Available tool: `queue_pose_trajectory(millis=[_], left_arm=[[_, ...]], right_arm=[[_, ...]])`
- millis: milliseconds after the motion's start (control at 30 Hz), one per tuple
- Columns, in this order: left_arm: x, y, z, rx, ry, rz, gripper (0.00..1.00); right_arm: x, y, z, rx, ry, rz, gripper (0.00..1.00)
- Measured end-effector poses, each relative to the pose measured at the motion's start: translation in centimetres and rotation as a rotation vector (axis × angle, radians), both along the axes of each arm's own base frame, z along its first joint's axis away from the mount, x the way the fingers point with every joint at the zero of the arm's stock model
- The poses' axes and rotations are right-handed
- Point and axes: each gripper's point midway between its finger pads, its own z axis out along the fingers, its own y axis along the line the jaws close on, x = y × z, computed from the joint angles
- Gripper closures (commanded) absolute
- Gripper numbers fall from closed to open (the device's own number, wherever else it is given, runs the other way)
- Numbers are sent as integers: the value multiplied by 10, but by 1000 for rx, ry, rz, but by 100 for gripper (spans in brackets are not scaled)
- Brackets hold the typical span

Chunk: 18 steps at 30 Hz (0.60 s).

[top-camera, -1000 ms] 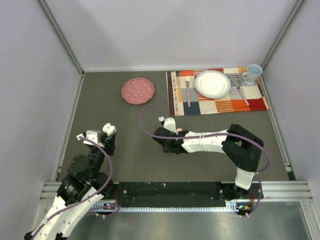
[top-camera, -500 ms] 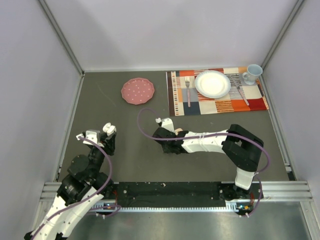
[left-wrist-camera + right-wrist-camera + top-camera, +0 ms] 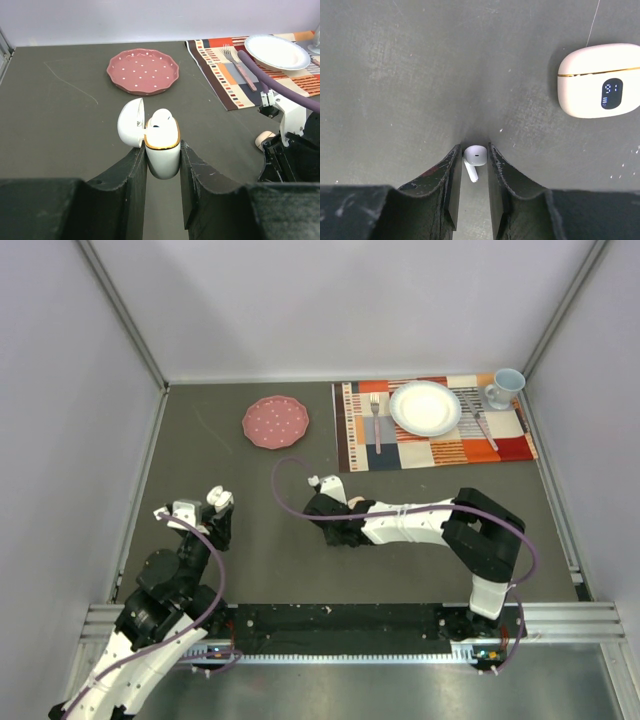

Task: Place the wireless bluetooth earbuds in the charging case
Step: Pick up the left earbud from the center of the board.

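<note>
Both claws grasping: a case at near left, an earbud at mid-table.

At near left the left arm is folded up, and the left gripper [image 3: 162, 156] is clenched on the upright charging case [image 3: 162, 145]. Its lid [image 3: 131, 122] is flipped open leftward, with a seated earbud [image 3: 162, 119] inside. The right arm stretches low and leftward from its near-right base. The right gripper [image 3: 472, 161] pinches a loose earbud [image 3: 475, 155] on the table [image 3: 395, 75]. A closed second case [image 3: 598, 80] lies beyond, to the right. Farther off lie a pink plate [image 3: 275, 422] and a placemat [image 3: 430, 445].
</note>
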Motion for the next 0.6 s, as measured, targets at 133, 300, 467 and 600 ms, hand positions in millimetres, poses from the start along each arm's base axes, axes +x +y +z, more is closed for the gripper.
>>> queue_pose_trajectory(millis=[133,300,467,600], left_arm=[[0,0,0,1,0,0,100],[0,0,0,0,0,0,100],[0,-4,1,-4,-7,-20,100],[-1,-12,3,-11,-18,-63,100]], right_arm=[[1,-1,0,6,5,-16,78],[1,-2,0,12,10,-29,91],[0,-4,2,16,11,-36,94],[-2,-14,16,24,-2,-45,98]])
